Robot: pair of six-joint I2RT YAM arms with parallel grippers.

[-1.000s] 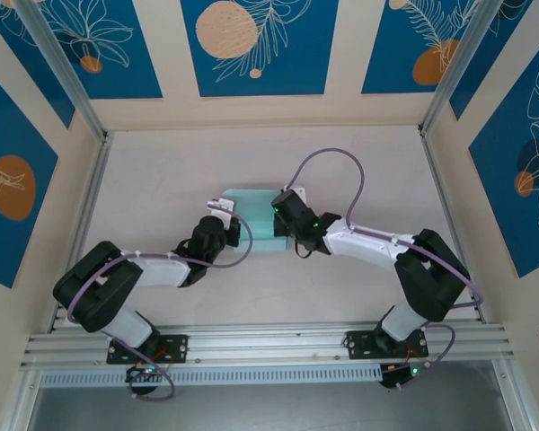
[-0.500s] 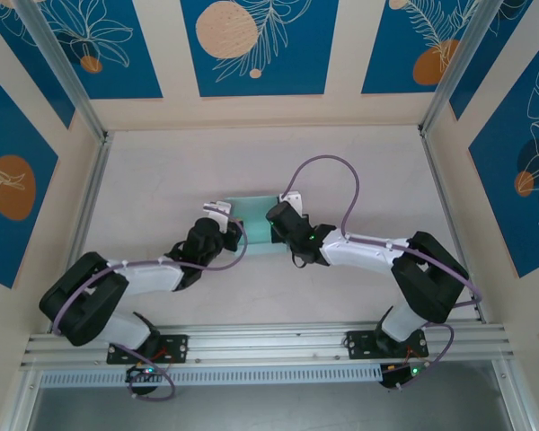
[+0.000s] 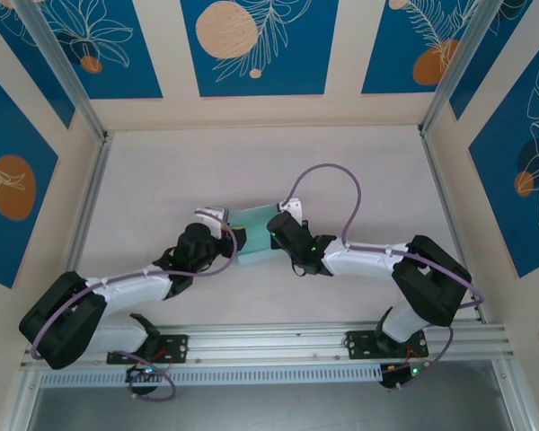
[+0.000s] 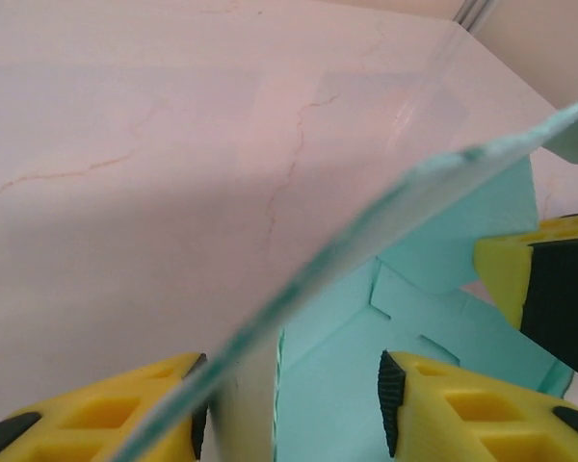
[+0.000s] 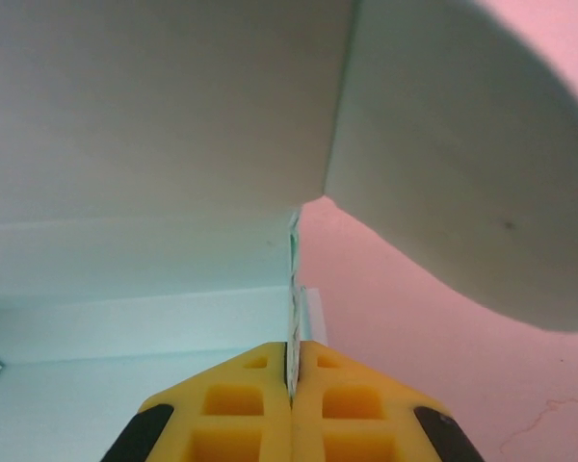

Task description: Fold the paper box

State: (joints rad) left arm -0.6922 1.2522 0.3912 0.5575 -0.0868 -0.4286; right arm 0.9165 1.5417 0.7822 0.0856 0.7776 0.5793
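The right gripper (image 5: 291,371) is clenched on a thin wall of the paper box (image 5: 144,125). The left gripper (image 4: 291,399) is released, with a card edge slanting between its fingers toward 2 o'clock. On the table (image 3: 162,171), the box lies between both grippers.

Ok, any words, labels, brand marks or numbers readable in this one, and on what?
There are none to read.
The paper box is plain mint card with no print on the faces in view.
The wall panels carry leaf and circle drawings, no lettering.
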